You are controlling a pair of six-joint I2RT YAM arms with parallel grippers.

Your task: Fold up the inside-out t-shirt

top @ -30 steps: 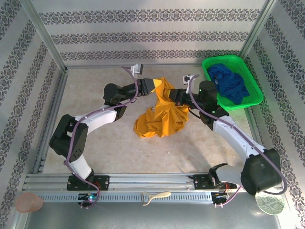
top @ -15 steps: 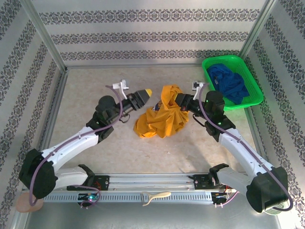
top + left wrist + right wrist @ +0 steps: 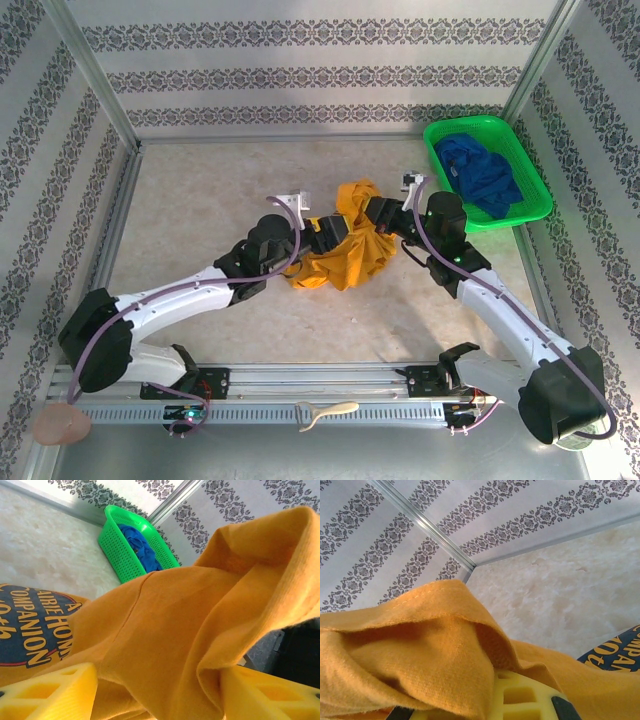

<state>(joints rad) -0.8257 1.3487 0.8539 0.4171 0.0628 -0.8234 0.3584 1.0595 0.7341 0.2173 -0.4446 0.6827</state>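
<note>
The inside-out t-shirt [image 3: 350, 262] hangs mustard-yellow and crumpled from my right gripper over the middle of the table. My left gripper [image 3: 333, 232] pushes into its left upper side. In the left wrist view that gripper [image 3: 157, 676] is open, its yellow fingers [image 3: 50, 692] wide apart with a fold of the t-shirt [image 3: 165, 610] bulging between them. A dark printed graphic [image 3: 30, 625] shows on the cloth at the left. My right gripper [image 3: 383, 213] is shut on the t-shirt's upper right edge. In the right wrist view the t-shirt [image 3: 420, 650] drapes over the gripper [image 3: 512, 692].
A green basket [image 3: 440, 140] with a deep-blue garment [image 3: 480, 170] stands at the back right, close behind the right arm. Patterned walls and metal posts ring the table. A pale utensil [image 3: 325, 410] lies on the front rail, a pink object [image 3: 60, 425] at the front left.
The left gripper let go of the shirt's top, swung away to the left, opened, then came back into the shirt's left side. The shirt sagged into a tighter bunch. The right gripper kept its hold.
</note>
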